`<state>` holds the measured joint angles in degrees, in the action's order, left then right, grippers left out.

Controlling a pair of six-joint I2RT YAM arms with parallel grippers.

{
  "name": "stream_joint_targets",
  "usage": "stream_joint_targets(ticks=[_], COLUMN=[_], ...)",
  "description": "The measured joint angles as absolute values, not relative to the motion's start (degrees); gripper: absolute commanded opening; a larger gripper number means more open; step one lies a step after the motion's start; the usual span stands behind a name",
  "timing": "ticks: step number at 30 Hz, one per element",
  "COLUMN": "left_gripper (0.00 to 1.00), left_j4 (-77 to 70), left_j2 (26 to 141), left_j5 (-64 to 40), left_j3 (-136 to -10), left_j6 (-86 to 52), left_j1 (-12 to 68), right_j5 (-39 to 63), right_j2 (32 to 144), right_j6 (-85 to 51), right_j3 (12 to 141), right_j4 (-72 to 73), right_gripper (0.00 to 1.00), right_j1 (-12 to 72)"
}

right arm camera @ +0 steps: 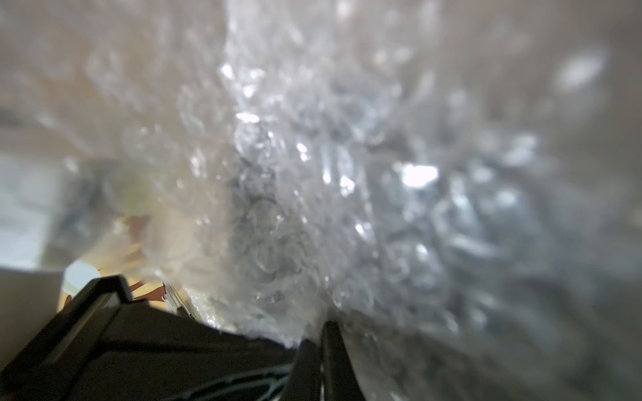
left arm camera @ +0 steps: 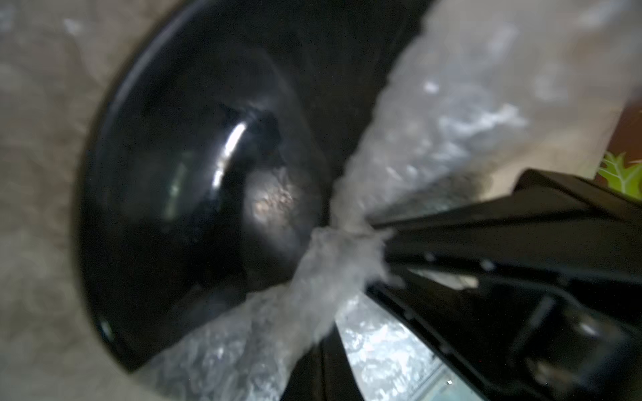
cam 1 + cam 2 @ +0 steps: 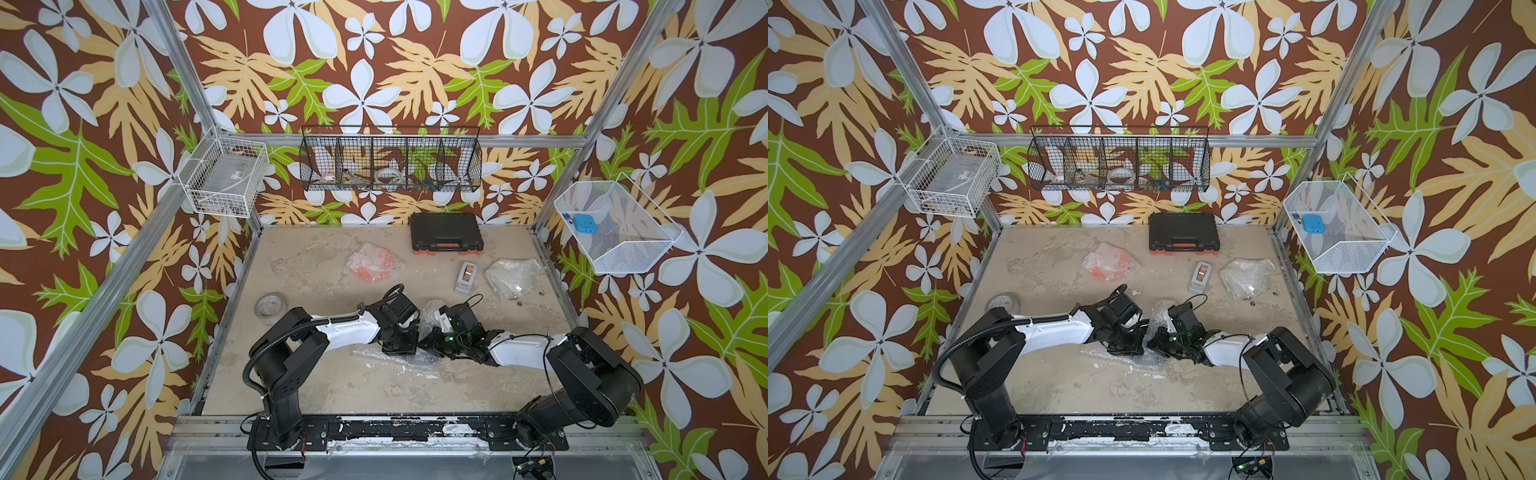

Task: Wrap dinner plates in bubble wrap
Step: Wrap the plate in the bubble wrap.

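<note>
Left gripper (image 2: 377,239), right gripper (image 1: 319,331) clamped (both pointed inward).

You are working in a robot test booth, a lab kind of place, not a home. Bare metal frame posts (image 3: 189,75) hold up walls covered in flower wallpaper (image 3: 415,83). The left robot arm (image 3: 349,330) and the right robot arm (image 3: 523,351) are fixed to a rail (image 3: 415,446) at the front of a stained table (image 3: 324,386). A black wire basket (image 3: 357,160) hangs on the back wall.

Counted: one black plate (image 2: 173,208), one orange plate (image 3: 362,273), three bubble wrap sheets (image 3: 513,276), one black case (image 3: 446,232), three wire baskets (image 3: 390,160), two arms (image 3: 349,328).
</note>
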<state>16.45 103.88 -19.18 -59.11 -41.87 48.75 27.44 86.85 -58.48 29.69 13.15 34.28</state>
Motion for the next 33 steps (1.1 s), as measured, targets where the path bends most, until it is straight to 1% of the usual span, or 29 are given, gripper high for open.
stream_joint_targets(ticks=[3,4,6,11,15,19,22,25,27,33], left_gripper=[0.04,0.04,0.04,0.04,0.04,0.04,0.04,0.04,0.04,0.03], left_j4=[14.4,13.2,12.1,10.4,9.8,9.5,9.1,8.9,8.7,8.6], left_j2=[105.4,105.6,105.9,106.2,106.4,106.5,106.5,106.4,106.3,106.2], left_j5=[-19.6,-19.7,-20.0,-20.3,-20.9,-21.1,-21.1,-21.1,-21.1,-21.3], left_j3=[-59.3,-59.2,-58.7,-57.8,-57.7,-57.7,-57.5,-57.3,-57.1,-57.1], left_j6=[-41.6,-41.6,-41.2,-40.4,-40.2,-40.1,-40.0,-40.0,-40.0,-39.7], left_j1=[48.5,48.5,48.5,48.5,48.5,48.5,48.5,48.5,48.5,48.4], right_j5=[26.9,26.6,25.5,25.3,26.3,28.3,31.1,34.2,35.9,40.8], right_j2=[84.9,84.0,82.2,78.2,76.1,75.5,75.8,77.2,79.1,84.8], right_j6=[-56.9,-55.9,-54.1,-48.8,-43.8,-38.4,-35.4,-33.0,-31.7,-29.8], right_j3=[32.1,33.2,35.0,39.1,43.0,45.8,45.1,43.5,43.1,41.7], right_j4=[8.5,6.8,3.6,-4.4,-10.2,-13.5,-13.2,-11.7,-10.3,-4.4], right_gripper=[0.24,0.29,0.34,0.42,0.46,0.56,0.66,0.69,0.71,0.76], right_j1=[34.3,34.3,34.0,30.2,25.3,18.3,11.9,5.8,3.3,1.5])
